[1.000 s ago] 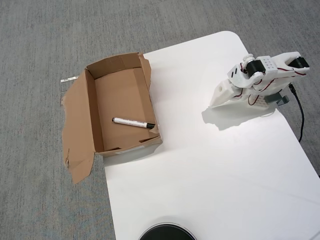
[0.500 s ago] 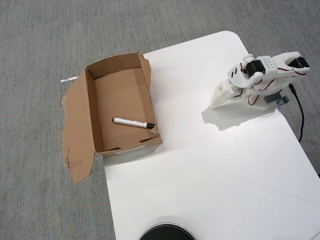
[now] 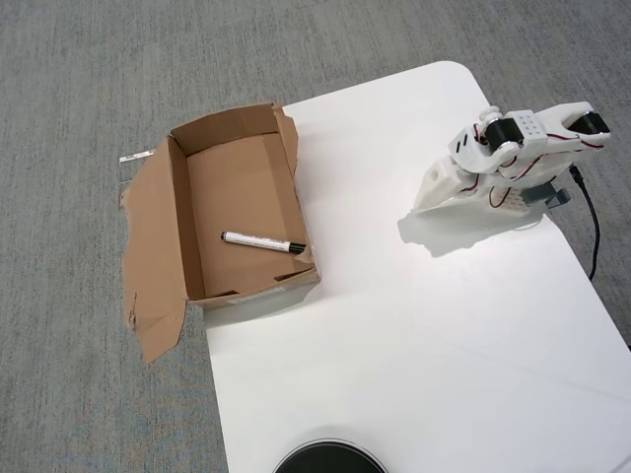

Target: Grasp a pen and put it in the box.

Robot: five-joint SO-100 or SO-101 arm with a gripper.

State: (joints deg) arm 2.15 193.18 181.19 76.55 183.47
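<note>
Lying inside the box (image 3: 163, 236), the pen (image 3: 262, 241)

A white table (image 3: 414, 335) with rounded corners stands on grey carpet (image 3: 89, 89). Light is even, with soft shadows.

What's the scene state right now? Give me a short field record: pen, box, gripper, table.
pen: lying flat on the box floor, black cap toward the right of the overhead view
box: open, torn flaps spread, resting at the table's left edge
gripper: folded back near the arm base, far from the box, holding nothing; open or shut unclear
table: white, bare in the middle; dark round object at bottom edge
</note>
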